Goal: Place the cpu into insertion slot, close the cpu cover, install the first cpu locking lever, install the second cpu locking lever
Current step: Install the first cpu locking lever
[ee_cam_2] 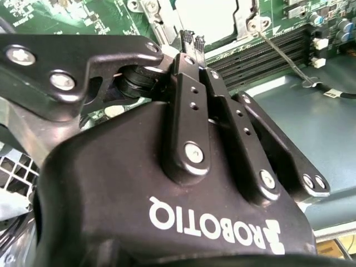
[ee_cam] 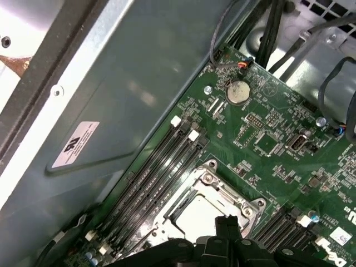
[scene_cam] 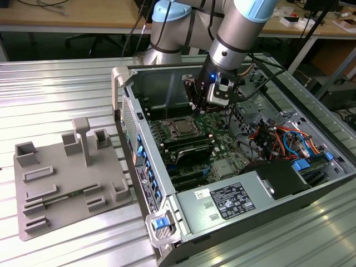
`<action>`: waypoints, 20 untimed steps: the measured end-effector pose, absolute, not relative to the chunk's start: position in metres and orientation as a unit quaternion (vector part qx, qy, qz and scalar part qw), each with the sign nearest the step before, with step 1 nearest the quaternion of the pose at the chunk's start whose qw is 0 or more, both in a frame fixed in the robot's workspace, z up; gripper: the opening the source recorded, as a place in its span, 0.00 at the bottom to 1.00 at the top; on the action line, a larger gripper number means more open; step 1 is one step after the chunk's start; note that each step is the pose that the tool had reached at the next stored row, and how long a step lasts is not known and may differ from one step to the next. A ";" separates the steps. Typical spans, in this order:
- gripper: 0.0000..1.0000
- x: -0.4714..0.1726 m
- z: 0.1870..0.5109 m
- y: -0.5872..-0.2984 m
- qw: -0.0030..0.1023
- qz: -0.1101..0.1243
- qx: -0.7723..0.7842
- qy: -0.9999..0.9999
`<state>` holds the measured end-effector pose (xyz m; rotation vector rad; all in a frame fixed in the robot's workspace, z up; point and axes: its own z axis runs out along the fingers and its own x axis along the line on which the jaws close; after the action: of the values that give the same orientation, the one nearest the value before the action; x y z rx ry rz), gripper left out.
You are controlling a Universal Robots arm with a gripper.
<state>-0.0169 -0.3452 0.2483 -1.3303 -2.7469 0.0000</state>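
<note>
1. In the exterior view, the arm reaches down into the open computer case [scene_cam: 161, 83], which lies on its side on the ribbed metal bench [scene_cam: 61, 83] so that the board faces up. The claw [scene_cam: 196, 103] hangs just above the insertion slot [scene_cam: 179, 127]. A grey fixture tray [scene_cam: 61, 178] lies well away from the claw, outside the case.

2. In the second wrist view, the claw [ee_cam_2: 192, 40] has its two fingers [ee_cam_2: 186, 105] brought together, with nothing visible between the tips. The tips sit just over the near edge of the socket. The cpu [ee_cam_2: 208, 16] lies flat just beyond them, its pale metal top facing up. A thin wire locking lever [ee_cam_2: 281, 55] runs from the socket corner out across the memory slots [ee_cam_2: 261, 58]. It appears unlatched, though that is a judgement.

3. In the first wrist view, the claw [ee_cam: 227, 222] shows as a dark tip directly over the cpu [ee_cam: 194, 219], which sits seated in its slot on the green motherboard [ee_cam: 267, 128]. The cpu cover [ee_cam: 222, 192] appears folded down around the chip, framing it through its window and holding it in place.
</note>
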 end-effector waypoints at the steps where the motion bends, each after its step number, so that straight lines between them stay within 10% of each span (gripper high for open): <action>1: 0.11 -0.017 0.248 -0.345 0.044 -0.001 -0.435 -0.899; 7: 0.11 -0.017 0.248 -0.345 0.020 -0.014 -0.435 -0.900; 20: 0.11 -0.017 0.248 -0.345 0.019 -0.014 -0.388 -0.921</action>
<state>-0.0170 -0.3452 0.2477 -1.2035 -2.8604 -0.0420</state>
